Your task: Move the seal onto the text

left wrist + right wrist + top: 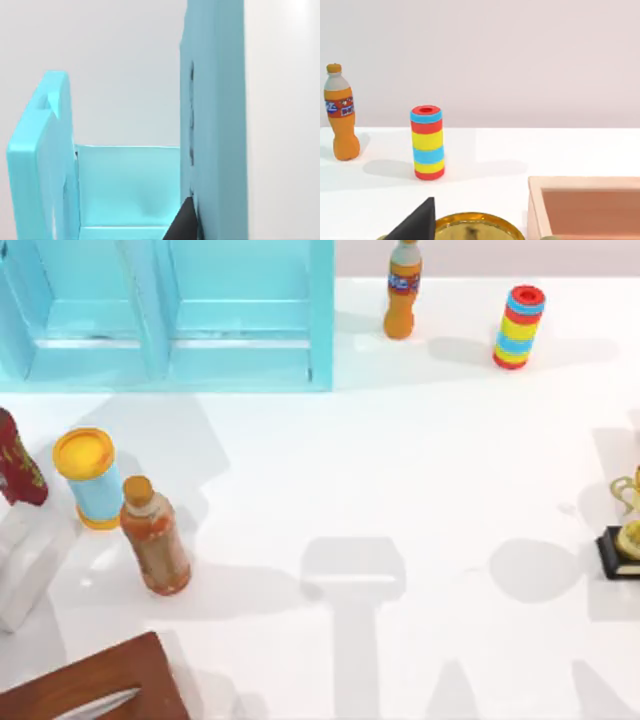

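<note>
The seal and the text are out of view in all three views. A dark tip of my left gripper (184, 222) pokes in close against the light-blue shelf unit (215, 125), beside one of its open compartments. My right gripper (415, 226) shows as a dark tip just above the gold rim of a trophy (470, 227). In the top view, arm shadows fall across the near middle and right of the table.
The shelf unit (170, 310) fills the back left. An orange soda bottle (402, 290) and a striped cylinder (519, 326) stand at the back. On the left are a yellow-lidded can (88, 478), a brown bottle (155, 536), a dark red bottle (17, 462), a white block (25, 560) and a wooden box (90, 685). The trophy (628, 530) stands at the right edge.
</note>
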Available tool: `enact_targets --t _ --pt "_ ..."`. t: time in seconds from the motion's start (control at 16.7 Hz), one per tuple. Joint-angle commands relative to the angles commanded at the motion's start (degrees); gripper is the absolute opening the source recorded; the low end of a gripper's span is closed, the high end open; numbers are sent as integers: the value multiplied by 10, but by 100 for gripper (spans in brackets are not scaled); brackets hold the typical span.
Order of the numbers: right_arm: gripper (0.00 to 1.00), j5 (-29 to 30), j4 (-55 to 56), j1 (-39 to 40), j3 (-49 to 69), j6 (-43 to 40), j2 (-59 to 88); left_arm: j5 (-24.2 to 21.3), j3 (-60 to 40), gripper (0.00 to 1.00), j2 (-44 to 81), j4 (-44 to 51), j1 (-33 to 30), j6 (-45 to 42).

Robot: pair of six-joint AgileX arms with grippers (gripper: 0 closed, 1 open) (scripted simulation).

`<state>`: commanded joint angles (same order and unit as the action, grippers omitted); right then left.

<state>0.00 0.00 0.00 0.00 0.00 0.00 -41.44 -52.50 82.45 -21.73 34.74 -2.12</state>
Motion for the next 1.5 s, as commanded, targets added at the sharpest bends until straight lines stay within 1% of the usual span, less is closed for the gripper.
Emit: enact_targets --t 0.18,0.3,0.42,0.6,0.84,1.08,1.32,1.5 --pt "100 0 0 0 0 0 0 40 -11 0 6 1 -93 84" --pt "100 0 0 0 0 0 0 81 -23 0 12 3 -173 159" --pt "100 0 0 0 0 0 0 134 -38 0 19 4 -260 246" --pt "100 0 0 0 0 0 0 235 -65 0 34 9 -399 393" --pt "100 0 0 0 0 0 0 401 -102 0 64 23 -581 605" --pt "100 0 0 0 0 0 0 589 -130 0 112 48 -744 817" --pt "100 0 0 0 0 0 0 778 -144 0 180 85 -871 1012" --pt "100 0 0 0 0 0 0 905 -147 0 235 115 -942 1137"
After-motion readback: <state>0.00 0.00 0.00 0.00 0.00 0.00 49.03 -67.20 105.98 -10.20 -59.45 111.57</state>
